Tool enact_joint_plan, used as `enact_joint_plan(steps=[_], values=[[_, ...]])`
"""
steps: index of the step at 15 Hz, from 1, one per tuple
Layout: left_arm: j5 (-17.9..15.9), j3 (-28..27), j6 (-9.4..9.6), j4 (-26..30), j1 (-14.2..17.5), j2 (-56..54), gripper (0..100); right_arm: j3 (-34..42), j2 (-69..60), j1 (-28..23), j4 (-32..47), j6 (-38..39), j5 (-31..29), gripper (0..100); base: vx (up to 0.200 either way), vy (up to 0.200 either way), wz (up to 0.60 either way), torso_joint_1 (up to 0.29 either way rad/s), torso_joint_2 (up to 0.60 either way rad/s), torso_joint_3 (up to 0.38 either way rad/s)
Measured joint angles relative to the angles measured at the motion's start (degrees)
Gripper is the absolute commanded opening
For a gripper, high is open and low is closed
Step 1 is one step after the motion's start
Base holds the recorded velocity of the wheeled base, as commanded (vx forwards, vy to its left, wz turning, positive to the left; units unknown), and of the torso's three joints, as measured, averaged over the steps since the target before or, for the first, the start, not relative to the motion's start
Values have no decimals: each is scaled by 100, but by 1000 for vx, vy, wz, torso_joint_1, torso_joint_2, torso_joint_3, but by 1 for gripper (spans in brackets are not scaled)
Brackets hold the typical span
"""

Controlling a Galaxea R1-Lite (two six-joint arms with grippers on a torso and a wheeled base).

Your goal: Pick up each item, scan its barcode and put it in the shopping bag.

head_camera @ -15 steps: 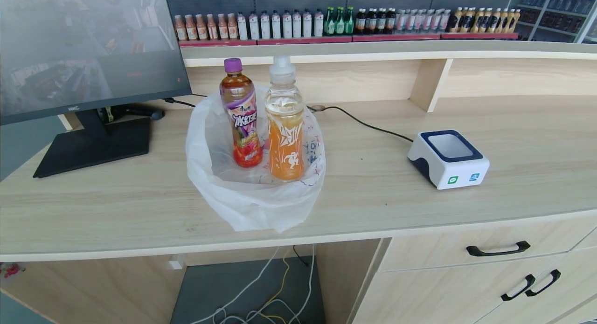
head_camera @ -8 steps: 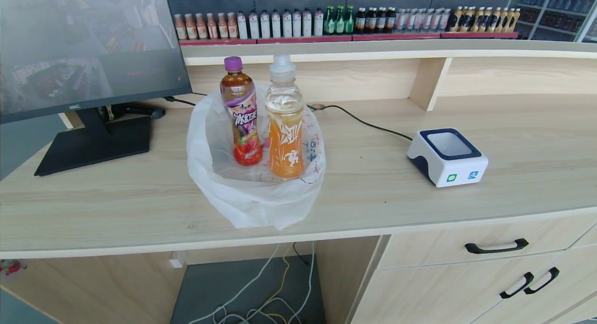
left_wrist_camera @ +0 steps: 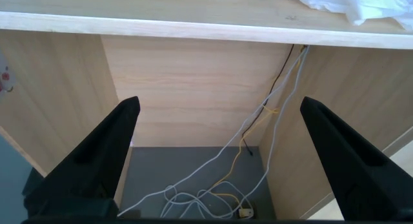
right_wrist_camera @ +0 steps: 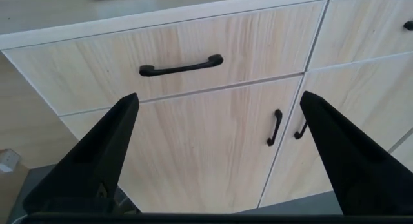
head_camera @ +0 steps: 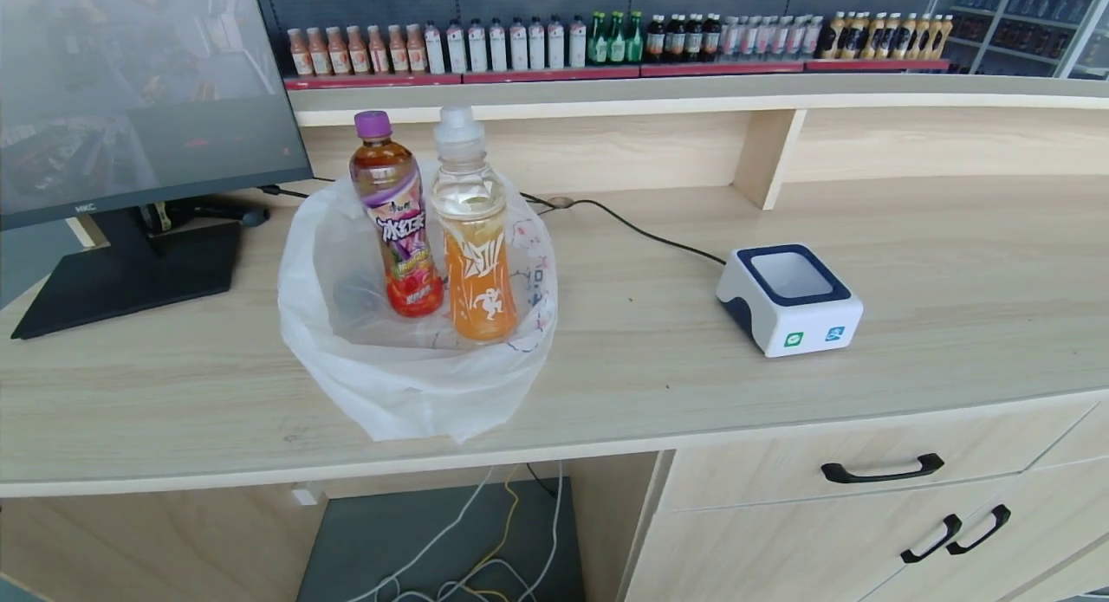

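Head view: purple-capped bottle (head_camera: 398, 229) and orange bottle (head_camera: 475, 255) stand upright side by side in the bag (head_camera: 407, 394) on the desk (head_camera: 953, 264); scanner (head_camera: 788, 299) well apart to the right. Left fingers (left_wrist_camera: 97, 153) spread wide, empty, below the desk edge. Right fingers (right_wrist_camera: 97, 159) spread wide, empty, facing a drawer (right_wrist_camera: 258, 50).

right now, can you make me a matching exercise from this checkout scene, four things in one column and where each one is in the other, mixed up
Things:
1. purple-capped bottle
2. scanner
3. monitor
4. left gripper

Places:
a. on the counter, right of the shopping bag, apart from it
b. open, held below the counter's edge
c. upright inside the shopping bag
d. at the counter's left end

Pairs: 1-c, 2-a, 3-d, 4-b
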Motion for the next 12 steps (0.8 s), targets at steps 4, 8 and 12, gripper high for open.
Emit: enact_joint_plan(steps=[4, 8, 12], values=[[2, 0, -38, 1, 0, 0, 100, 0, 0, 2, 1, 0, 2, 100, 0, -200, 0, -1, 1, 5], [5, 0, -40, -2, 2, 0, 100, 0, 2, 2, 1, 7, 0, 100, 0, -200, 0, 6, 0, 2], [5, 0, -44, -2, 2, 0, 100, 0, 2, 2, 4, 13, 2, 100, 0, -200, 0, 5, 1, -1]])
